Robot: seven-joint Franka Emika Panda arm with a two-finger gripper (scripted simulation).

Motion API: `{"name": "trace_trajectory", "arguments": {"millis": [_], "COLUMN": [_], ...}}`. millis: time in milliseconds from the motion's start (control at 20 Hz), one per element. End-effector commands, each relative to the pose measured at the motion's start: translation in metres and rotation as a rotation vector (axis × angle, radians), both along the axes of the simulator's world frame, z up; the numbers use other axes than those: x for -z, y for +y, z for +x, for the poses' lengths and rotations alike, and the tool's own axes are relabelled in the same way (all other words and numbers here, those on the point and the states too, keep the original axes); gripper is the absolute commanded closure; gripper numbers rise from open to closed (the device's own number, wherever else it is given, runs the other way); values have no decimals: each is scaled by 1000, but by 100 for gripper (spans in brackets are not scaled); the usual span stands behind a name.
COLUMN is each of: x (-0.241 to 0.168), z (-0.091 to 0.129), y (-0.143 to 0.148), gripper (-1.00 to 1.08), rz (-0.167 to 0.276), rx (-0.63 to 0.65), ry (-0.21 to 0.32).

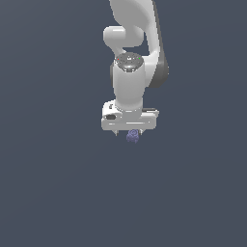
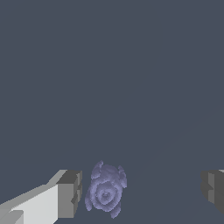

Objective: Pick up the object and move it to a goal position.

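You see a bluish-purple blob point(image 2: 106, 192) with swirled ridges, a white gripper point(image 2: 140, 192) with grey fingertips point(image 2: 70, 192), and a slate-blue background

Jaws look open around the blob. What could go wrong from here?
1. The blob sits off-centre, close to one finger, far from the other; closing may shove it sideways.
2. Its lumpy surface gives uneven contact, so it might twist or slip.
3. In the exterior view it shows only small, just below the gripper.
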State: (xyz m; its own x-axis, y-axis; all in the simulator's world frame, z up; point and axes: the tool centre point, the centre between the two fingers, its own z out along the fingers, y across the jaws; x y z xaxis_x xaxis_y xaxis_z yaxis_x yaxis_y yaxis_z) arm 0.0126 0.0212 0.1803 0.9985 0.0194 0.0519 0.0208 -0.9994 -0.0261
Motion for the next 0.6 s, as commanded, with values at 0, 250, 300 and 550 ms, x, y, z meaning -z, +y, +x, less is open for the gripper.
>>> {"name": "trace_trajectory", "arguments": {"millis": [0, 250, 300, 550], "x": [0, 2, 3, 15], "z": [0, -1, -2, -11], "y": [0, 1, 1, 6], "gripper": [-92, -92, -92, -92], "rz": [1, 1, 1, -1], "rx": [3, 6, 9, 41], "ry": [0, 1, 1, 9]}}
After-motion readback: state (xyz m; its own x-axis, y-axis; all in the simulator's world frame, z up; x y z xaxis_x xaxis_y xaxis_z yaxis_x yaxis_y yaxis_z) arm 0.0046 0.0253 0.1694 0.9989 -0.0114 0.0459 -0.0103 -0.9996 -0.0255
